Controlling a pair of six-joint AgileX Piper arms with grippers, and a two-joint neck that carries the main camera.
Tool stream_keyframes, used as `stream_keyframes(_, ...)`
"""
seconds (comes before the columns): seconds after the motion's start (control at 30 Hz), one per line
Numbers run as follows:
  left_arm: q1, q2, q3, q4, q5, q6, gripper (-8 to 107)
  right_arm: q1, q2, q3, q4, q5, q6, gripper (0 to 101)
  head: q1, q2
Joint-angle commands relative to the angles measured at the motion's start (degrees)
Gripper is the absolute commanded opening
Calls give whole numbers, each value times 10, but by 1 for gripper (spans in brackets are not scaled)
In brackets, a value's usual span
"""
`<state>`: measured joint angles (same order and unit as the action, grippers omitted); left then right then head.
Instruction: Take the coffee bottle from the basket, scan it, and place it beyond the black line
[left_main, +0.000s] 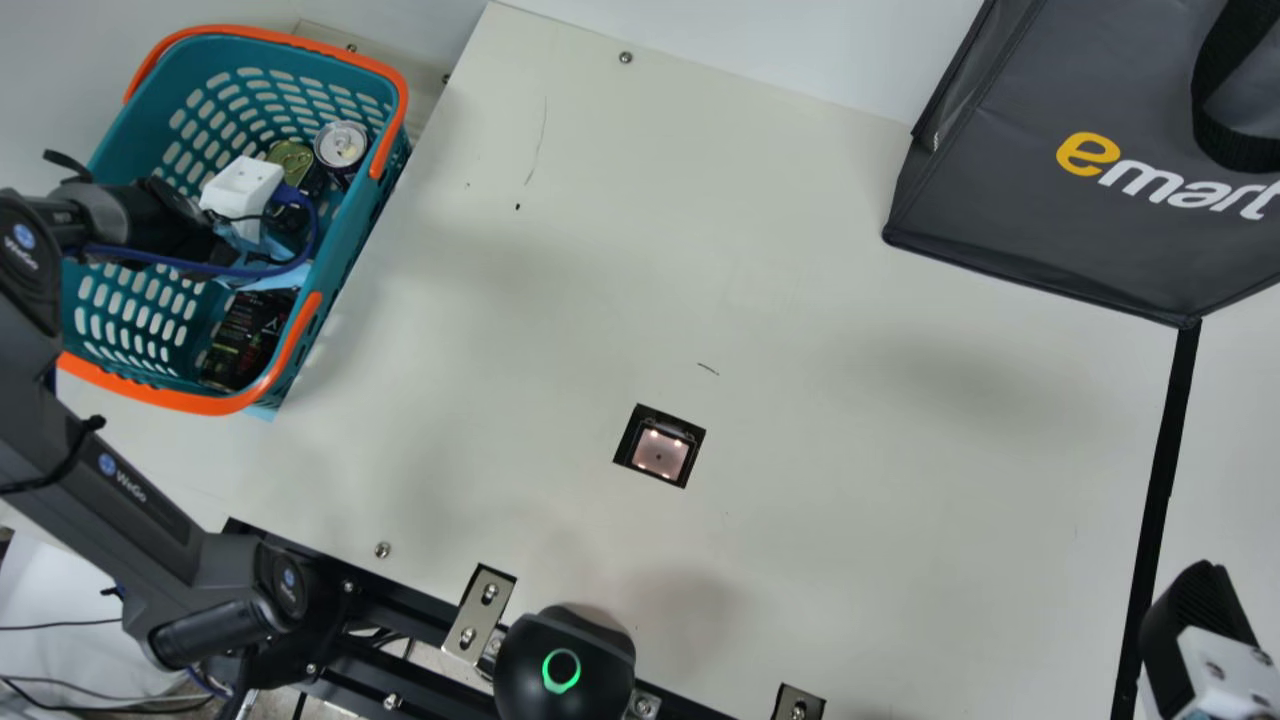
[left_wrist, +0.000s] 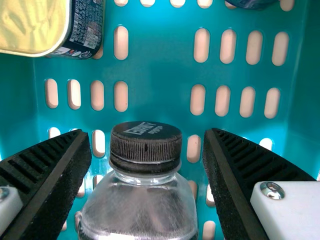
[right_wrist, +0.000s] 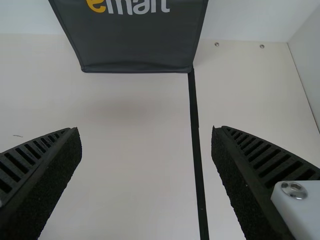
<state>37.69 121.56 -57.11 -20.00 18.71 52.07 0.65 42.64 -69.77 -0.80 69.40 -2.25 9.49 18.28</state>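
Note:
In the main view my left gripper (left_main: 240, 190) is down inside the teal basket (left_main: 395, 150), its fingertips hidden. The left wrist view has the clear coffee bottle (left_wrist: 140, 210) with a black cap standing between the spread fingers of my left gripper (left_wrist: 146, 150), with gaps on both sides of the cap. My right gripper (left_main: 1195, 635) is over the table's right side in the main view; in the right wrist view my right gripper (right_wrist: 146, 150) is open and holds nothing. The black line (left_main: 1165, 480) runs down from the bag's corner. A square scanner window (left_main: 660, 452) is set in the table.
Also in the basket are a silver-topped can (left_main: 340, 145), a gold-lidded tin (left_wrist: 35, 22) and a dark printed pack (left_main: 245, 340). A dark grey bag (left_main: 1060, 230) stands at the back right. A black dome (left_main: 565, 665) sits at the table's front edge.

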Motion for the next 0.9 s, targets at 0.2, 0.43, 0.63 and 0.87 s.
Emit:
stream_keyframes(0.2,-1,13,-9,-14,-6,9,90,0,0,0,0,0,0,91,-16,1)
stream_keyframes(0.43,-3,22,-17,-23,-8,11,63,0,0,0,0,0,0,91,-16,1)
stream_keyframes(0.63,-4,23,-19,-26,-7,11,23,0,0,0,0,0,0,91,-16,1)
stream_keyframes(0.87,0,14,-19,-29,-3,12,10,0,0,0,0,0,0,91,-16,1)
